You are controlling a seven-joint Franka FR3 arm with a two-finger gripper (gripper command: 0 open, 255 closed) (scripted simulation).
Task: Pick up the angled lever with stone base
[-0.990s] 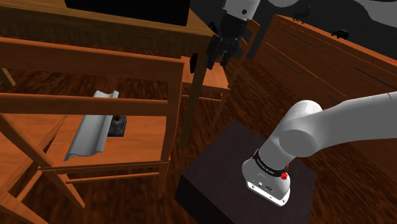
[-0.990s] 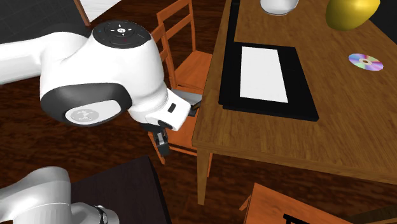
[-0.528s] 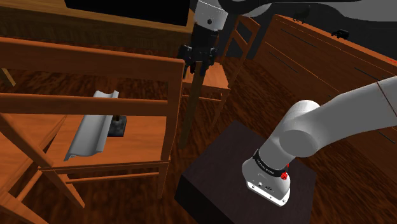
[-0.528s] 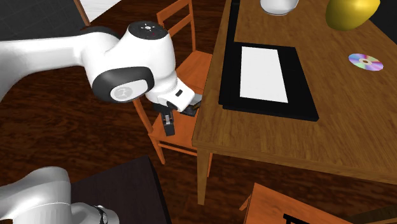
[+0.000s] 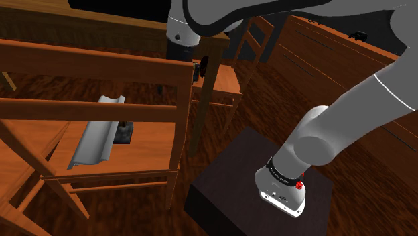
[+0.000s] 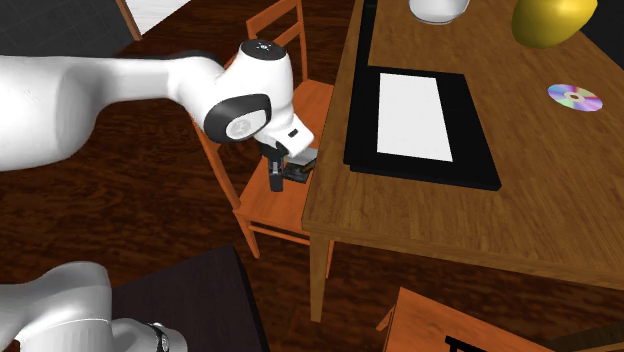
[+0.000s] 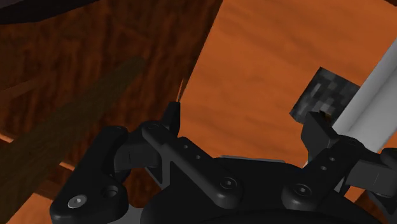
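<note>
The angled lever [image 5: 99, 137], small and dark on a dark speckled stone base [image 5: 123, 132], rests on the orange seat of a wooden chair [image 6: 268, 216] that stands beside the worktop [image 6: 420, 225]. The gripper [image 6: 277, 176] hangs well above that seat, off to the side of the base. In the wrist view its 2 fingers [image 7: 170, 118] are spread apart with bare seat between them. The stone base shows just past 1 fingertip, and is not clasped.
</note>
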